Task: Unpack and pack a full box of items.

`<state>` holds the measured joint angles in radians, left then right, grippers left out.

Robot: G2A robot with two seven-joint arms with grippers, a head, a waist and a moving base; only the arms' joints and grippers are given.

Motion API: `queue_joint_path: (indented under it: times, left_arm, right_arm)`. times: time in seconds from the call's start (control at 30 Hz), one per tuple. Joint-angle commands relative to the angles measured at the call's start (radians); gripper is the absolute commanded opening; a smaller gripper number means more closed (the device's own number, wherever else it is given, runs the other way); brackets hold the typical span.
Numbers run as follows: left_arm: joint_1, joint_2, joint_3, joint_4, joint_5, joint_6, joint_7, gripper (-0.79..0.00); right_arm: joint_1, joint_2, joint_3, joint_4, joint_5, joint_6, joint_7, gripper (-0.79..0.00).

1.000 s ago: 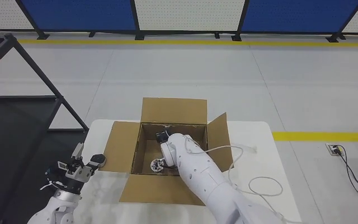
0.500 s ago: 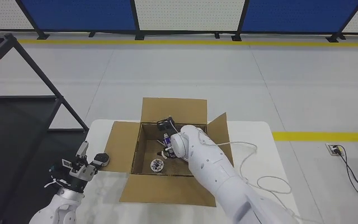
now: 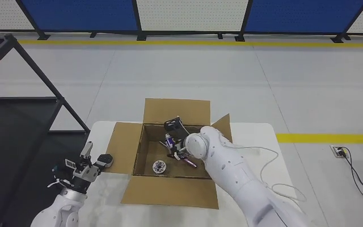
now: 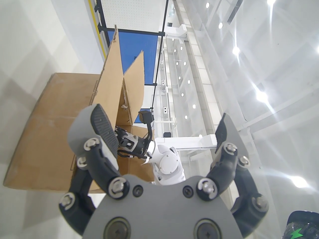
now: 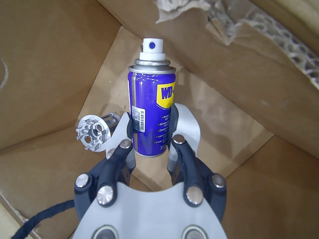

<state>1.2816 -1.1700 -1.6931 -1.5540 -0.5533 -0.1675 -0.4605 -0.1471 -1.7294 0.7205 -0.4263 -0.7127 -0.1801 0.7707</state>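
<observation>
Two fingers (image 5: 185, 123) of the right gripper (image 5: 151, 123) are clamped on the lower half of a blue spray can (image 5: 149, 93), one on each side of its body; the can points away from the wrist, white nozzle at the far end, and hangs inside the open cardboard box (image 3: 176, 110), clear of the box floor and near the back wall. One round slotted metal part (image 5: 93, 133) lies on the box floor, just beside the gripper and apart from the can; torn cardboard (image 5: 179, 1) hangs from the wall edge above the nozzle. The left gripper (image 4: 162, 121) is spread wide with nothing between its ribbed pads; it hovers at the left end of the table (image 3: 258, 133), outside the box and near the left flap, aimed toward the box side. The table is white and the box sits at its middle with all four flaps folded out; a white cable (image 3: 266, 190) trails over the table on the right. The floor beyond is pale grey with a yellow line (image 3: 170, 42) across it; blue panels (image 3: 79, 14) and a white pegboard (image 3: 190, 14) close the room at the back; a black rack (image 3: 22, 113) stands at the left.
</observation>
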Motion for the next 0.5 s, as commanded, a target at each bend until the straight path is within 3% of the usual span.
queue_joint_path:
  times: [0.0,0.1,0.23,0.33,0.47]
  left_arm:
    - [-0.001,0.000,0.003,0.000,0.003,0.001,0.002,0.000]
    - [-0.003,-0.001,0.007,-0.001,0.007,0.003,0.005,0.000]
    - [-0.005,-0.001,0.011,-0.001,0.011,0.006,0.009,0.000]
    - [-0.005,-0.001,0.015,-0.003,0.015,0.008,0.011,0.000]
    - [-0.006,-0.002,0.019,-0.005,0.017,0.008,0.014,0.000]
  right_arm:
    - [-0.047,0.040,0.031,-0.115,-0.022,-0.013,0.020,-0.785]
    - [-0.156,0.108,0.104,-0.354,-0.075,-0.001,0.082,-0.785]
    - [-0.388,0.200,0.248,-0.804,-0.190,0.048,0.236,-0.785]
    - [-0.547,0.238,0.326,-1.081,-0.259,0.114,0.345,-0.785]
    - [-0.569,0.242,0.336,-1.120,-0.269,0.131,0.364,-0.785]
